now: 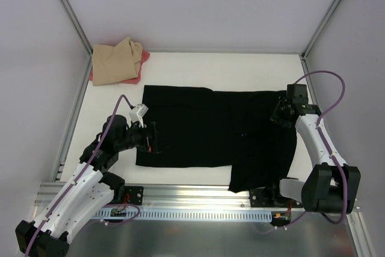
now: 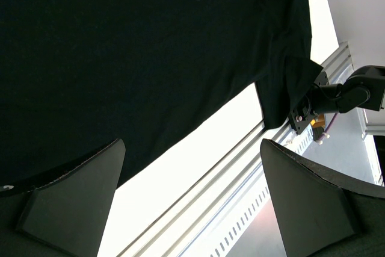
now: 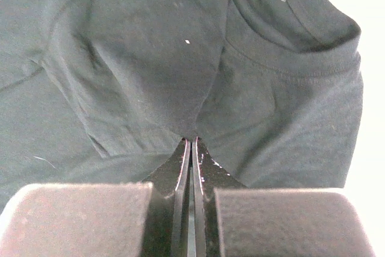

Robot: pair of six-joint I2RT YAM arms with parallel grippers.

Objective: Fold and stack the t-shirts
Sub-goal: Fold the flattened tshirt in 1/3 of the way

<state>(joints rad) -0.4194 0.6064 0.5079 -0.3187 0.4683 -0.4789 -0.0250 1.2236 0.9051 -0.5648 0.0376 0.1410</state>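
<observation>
Tan t-shirt (image 1: pixel 115 61) folded on top of pink-red t-shirt (image 1: pixel 145 58) at the far-left corner of the table (image 1: pixel 240 70), well apart from my arms. Black t-shirt (image 1: pixel 204 127) spread mid-table, puckered near the collar. My right gripper (image 3: pixel 190 142) pinches that cloth. My left gripper (image 2: pixel 192 145) is released, over the shirt's edge.

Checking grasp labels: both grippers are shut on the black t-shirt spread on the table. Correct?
Not quite. Only the right gripper is shut on the black t-shirt; the left gripper is open, fingers wide apart at the shirt's edge, as the left wrist view shows.
</observation>
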